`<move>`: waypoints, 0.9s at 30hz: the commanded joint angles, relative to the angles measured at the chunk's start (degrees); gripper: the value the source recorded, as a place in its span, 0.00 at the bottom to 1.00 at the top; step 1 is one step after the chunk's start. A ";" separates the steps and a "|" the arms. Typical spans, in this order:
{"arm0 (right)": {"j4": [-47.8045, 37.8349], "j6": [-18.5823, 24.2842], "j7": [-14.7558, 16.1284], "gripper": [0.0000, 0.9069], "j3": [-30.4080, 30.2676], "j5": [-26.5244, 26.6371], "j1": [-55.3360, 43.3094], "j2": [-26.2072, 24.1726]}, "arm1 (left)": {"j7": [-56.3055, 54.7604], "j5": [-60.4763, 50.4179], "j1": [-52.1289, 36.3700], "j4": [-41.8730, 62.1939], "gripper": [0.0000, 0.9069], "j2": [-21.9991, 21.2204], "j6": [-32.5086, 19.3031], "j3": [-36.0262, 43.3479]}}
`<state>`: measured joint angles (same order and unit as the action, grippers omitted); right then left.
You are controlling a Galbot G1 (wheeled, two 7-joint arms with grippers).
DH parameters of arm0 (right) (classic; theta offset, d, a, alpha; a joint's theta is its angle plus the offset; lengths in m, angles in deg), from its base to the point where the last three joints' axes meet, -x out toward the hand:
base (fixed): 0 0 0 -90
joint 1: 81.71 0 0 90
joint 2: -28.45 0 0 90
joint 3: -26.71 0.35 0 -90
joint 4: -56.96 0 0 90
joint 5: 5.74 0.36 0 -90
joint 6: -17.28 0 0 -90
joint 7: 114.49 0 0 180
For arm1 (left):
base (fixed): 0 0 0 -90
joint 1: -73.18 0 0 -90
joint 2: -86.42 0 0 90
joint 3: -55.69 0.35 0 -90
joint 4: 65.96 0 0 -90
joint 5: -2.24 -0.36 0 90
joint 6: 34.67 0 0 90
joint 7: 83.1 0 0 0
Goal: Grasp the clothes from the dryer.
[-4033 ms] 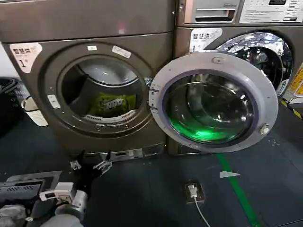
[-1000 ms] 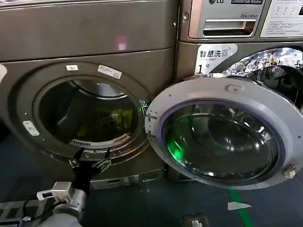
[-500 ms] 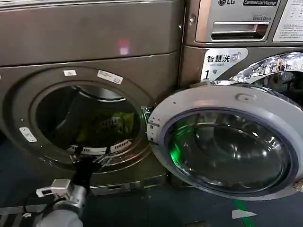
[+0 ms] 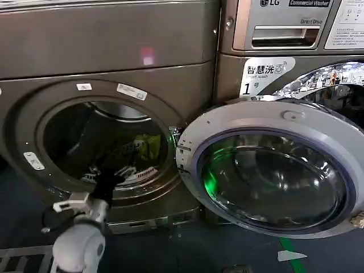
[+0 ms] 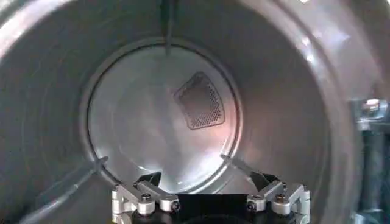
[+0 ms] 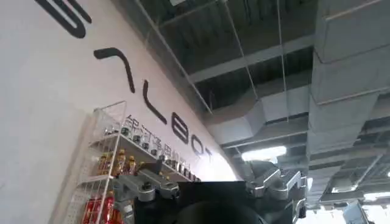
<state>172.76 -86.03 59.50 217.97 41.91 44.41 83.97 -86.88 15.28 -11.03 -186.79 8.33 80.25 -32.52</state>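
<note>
One left gripper (image 4: pixel 111 173) spread open inside dryer (image 4: pixel 108 68) mouth | clothes (image 4: pixel 141 147) beyond, untouched | right gripper (image 6: pixel 210 189) raised, grip unclear

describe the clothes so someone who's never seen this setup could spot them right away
Find the big bronze-brown dryer on the left, the one whose grey-rimmed glass door hangs open to its right. Look through its round opening into the dark drum, toward the lower right. The clothes are a small yellow-green bundle with a pale printed patch, the only bright thing in there, just beyond the left gripper.
</note>
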 commanded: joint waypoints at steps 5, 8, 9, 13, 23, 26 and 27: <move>0.00 -0.44 0.12 1.00 0.41 0.06 0.11 0.04 | -0.28 1.61 -19.72 24.60 1.00 0.21 -0.63 1.21; -0.05 -0.49 0.21 1.00 0.45 0.07 0.05 0.04 | -0.02 1.50 -22.95 28.37 1.00 0.45 -0.39 1.67; -0.02 -0.48 0.18 1.00 0.41 0.06 0.01 0.02 | 0.06 1.53 -23.91 29.91 1.00 0.58 -0.37 1.84; 0.05 -0.51 0.39 1.00 0.30 0.13 -0.09 0.02 | 0.80 1.99 -28.35 35.98 1.00 1.16 -0.17 2.55; -0.03 -0.51 0.67 1.00 -0.27 0.12 -0.58 0.12 | 7.67 1.20 -39.32 49.93 1.00 3.14 -1.24 6.93; -0.17 -0.47 0.72 1.00 -0.35 0.11 -0.71 -0.01 | 10.44 0.28 -43.97 56.53 1.00 3.71 -2.65 9.11; -0.22 -0.46 0.76 1.00 -0.35 0.11 -0.76 -0.05 | 11.59 -0.64 -45.43 59.07 1.00 3.79 -2.96 9.77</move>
<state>172.53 -86.53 60.20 217.64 42.02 43.62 83.91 -81.82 16.21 -42.91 -146.41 11.23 78.92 -26.87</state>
